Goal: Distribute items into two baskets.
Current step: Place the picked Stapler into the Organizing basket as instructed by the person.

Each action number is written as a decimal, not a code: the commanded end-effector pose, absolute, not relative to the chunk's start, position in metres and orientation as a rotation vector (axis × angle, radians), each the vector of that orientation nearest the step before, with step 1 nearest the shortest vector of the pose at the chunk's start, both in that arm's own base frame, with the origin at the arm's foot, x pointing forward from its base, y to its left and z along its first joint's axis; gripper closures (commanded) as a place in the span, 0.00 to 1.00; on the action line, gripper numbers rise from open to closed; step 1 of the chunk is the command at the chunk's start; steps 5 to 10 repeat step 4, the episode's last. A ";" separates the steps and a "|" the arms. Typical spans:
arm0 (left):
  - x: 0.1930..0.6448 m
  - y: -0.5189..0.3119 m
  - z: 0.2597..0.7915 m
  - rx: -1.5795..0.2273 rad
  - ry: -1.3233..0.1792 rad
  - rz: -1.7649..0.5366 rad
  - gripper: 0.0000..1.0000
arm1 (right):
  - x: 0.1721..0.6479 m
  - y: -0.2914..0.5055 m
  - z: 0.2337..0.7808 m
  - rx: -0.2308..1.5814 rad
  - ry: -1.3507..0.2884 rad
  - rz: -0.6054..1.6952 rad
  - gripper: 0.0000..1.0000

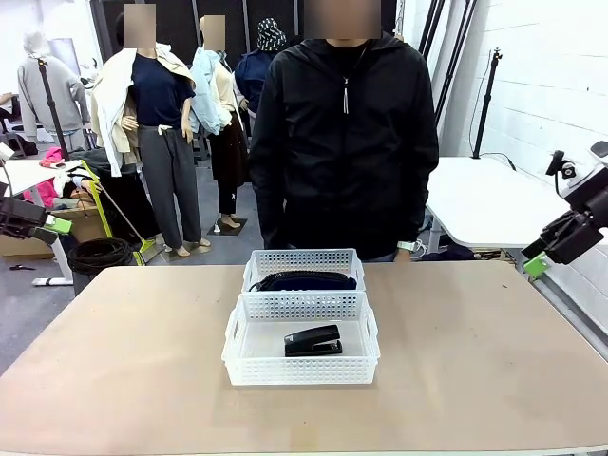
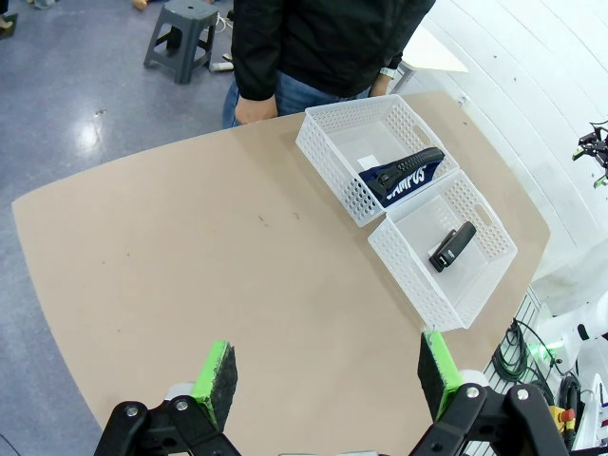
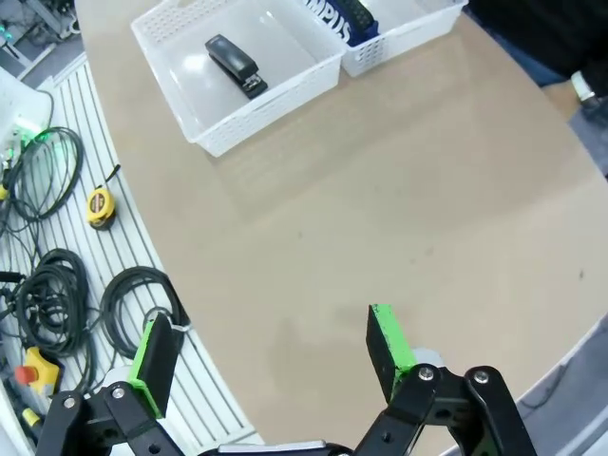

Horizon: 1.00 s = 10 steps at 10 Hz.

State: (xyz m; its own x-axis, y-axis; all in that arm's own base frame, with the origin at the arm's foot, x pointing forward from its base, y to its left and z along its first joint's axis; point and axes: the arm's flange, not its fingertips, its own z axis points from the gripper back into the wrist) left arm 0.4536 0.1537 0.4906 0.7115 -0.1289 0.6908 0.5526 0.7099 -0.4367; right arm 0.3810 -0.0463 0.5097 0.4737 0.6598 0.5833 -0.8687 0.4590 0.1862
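Two white mesh baskets stand end to end at the table's middle. The near basket (image 1: 237, 356) (image 2: 494, 275) (image 3: 171, 47) holds the black stapler (image 1: 313, 341) (image 2: 452, 246) (image 3: 233, 66). The far basket (image 1: 304, 258) (image 2: 328, 157) (image 3: 418, 33) holds the navy pouch (image 1: 309, 281) (image 2: 404, 176) (image 3: 340, 21) with white lettering. My left gripper (image 1: 46, 228) (image 2: 323, 375) hangs open beyond the table's left edge, high above it. My right gripper (image 1: 546, 255) (image 3: 271, 356) is open off the right edge. Both are far from the baskets and hold nothing.
A person in a black jacket (image 1: 344, 133) stands at the far side behind the baskets, hands low by the table edge. Cables (image 3: 57, 285) and a yellow tape measure (image 3: 98, 205) lie on a white slatted surface beside the table. A white table (image 1: 489, 199) stands at back right.
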 end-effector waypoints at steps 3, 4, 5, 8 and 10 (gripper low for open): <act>0.452 0.154 0.492 -0.685 -0.674 -0.415 0.00 | 0.383 -0.048 0.510 0.498 -0.447 0.968 0.00; 0.452 0.154 0.492 -0.685 -0.674 -0.415 0.00 | 0.383 -0.048 0.510 0.498 -0.447 0.968 0.00; 0.452 0.154 0.492 -0.685 -0.674 -0.415 0.00 | 0.383 -0.048 0.510 0.498 -0.447 0.968 0.00; 0.452 0.154 0.492 -0.685 -0.674 -0.415 0.00 | 0.383 -0.048 0.510 0.498 -0.447 0.968 0.00; 0.452 0.154 0.492 -0.685 -0.674 -0.415 0.00 | 0.383 -0.048 0.510 0.498 -0.447 0.968 0.00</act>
